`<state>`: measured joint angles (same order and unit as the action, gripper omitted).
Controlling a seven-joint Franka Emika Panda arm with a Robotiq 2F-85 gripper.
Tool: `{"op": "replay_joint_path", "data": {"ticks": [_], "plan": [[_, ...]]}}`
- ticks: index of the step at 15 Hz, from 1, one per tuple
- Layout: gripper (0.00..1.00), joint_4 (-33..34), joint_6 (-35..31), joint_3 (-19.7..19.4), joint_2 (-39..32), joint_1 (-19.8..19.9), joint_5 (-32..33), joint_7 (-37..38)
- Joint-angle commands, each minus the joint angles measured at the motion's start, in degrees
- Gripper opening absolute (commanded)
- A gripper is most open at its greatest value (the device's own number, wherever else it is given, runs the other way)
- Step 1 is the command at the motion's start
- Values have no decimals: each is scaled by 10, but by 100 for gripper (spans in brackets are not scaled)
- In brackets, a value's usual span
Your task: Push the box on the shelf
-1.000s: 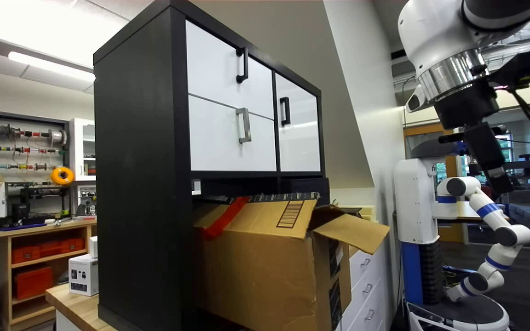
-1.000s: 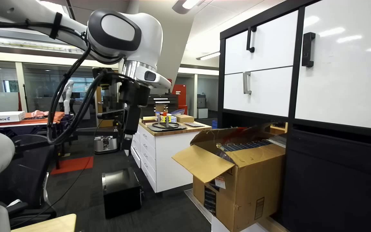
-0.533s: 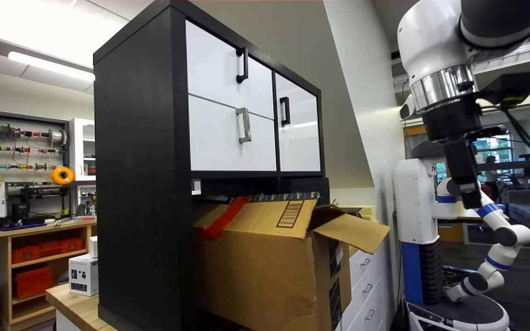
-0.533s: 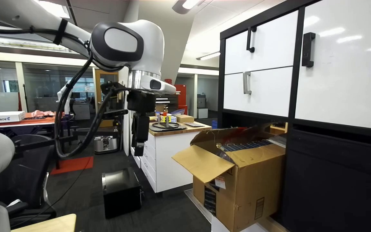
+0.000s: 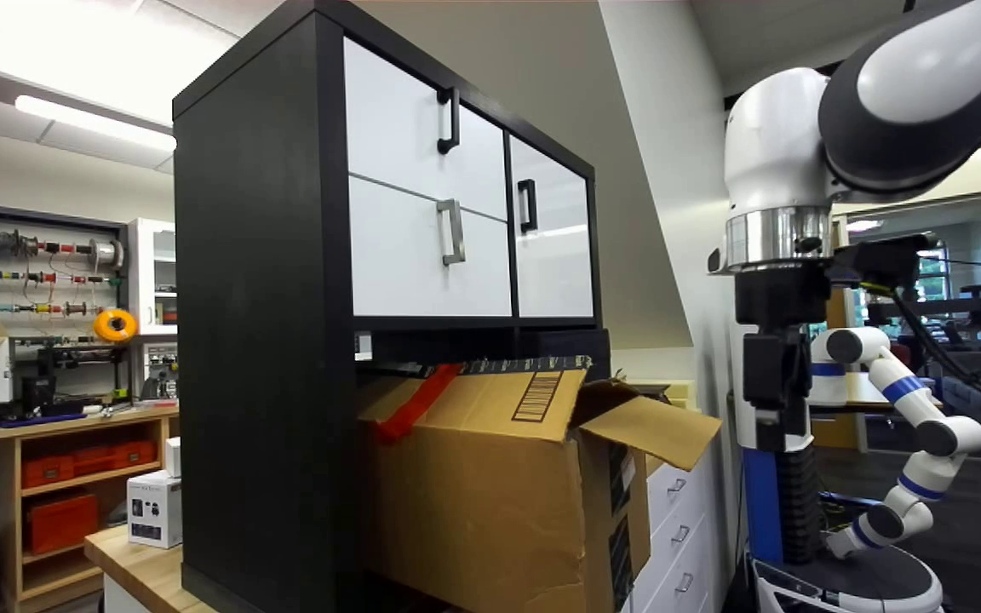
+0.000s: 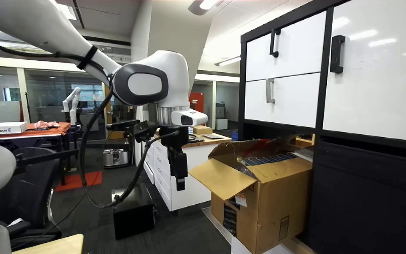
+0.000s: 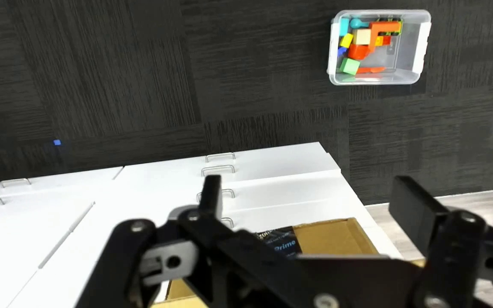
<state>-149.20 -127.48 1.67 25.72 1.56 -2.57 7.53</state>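
Note:
The box (image 5: 490, 511) is a brown carton with loose top flaps. It sits partly inside the shelf's lower compartment, with its flapped end sticking out; it also shows in an exterior view (image 6: 284, 201). The shelf (image 5: 256, 298) is a black cabinet with white fronts, seen too in an exterior view (image 6: 375, 91). My gripper (image 5: 771, 438) points down in front of the box's protruding end, apart from the outer flap; it also shows in an exterior view (image 6: 180, 187). In the wrist view my gripper (image 7: 308, 188) is open and empty, above the box (image 7: 332, 237), which it partly hides.
White drawers (image 7: 272, 184) stand under the box. A clear bin (image 7: 405, 51) of colourful toys is on the floor. A black case (image 6: 132, 215) and another drawer unit (image 6: 196, 173) are behind my gripper. Another white robot (image 5: 925, 409) stands behind.
My arm has come down and towards the box, and the gripper has turned from slanted to nearly vertical. The box and shelf have not moved.

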Motion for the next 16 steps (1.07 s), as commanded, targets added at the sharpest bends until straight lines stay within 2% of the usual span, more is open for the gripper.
{"op": "replay_joint_path", "data": {"ticks": [1,7,13,16], "plan": [[100,-3,-80,-15,-34,-11,-25,-26],[100,-6,-191,-20,-79,-19,-34,-67],[100,6,-266,-31,-159,-23,-50,-109],[100,25,-327,-33,-209,-24,-55,-127]]}}
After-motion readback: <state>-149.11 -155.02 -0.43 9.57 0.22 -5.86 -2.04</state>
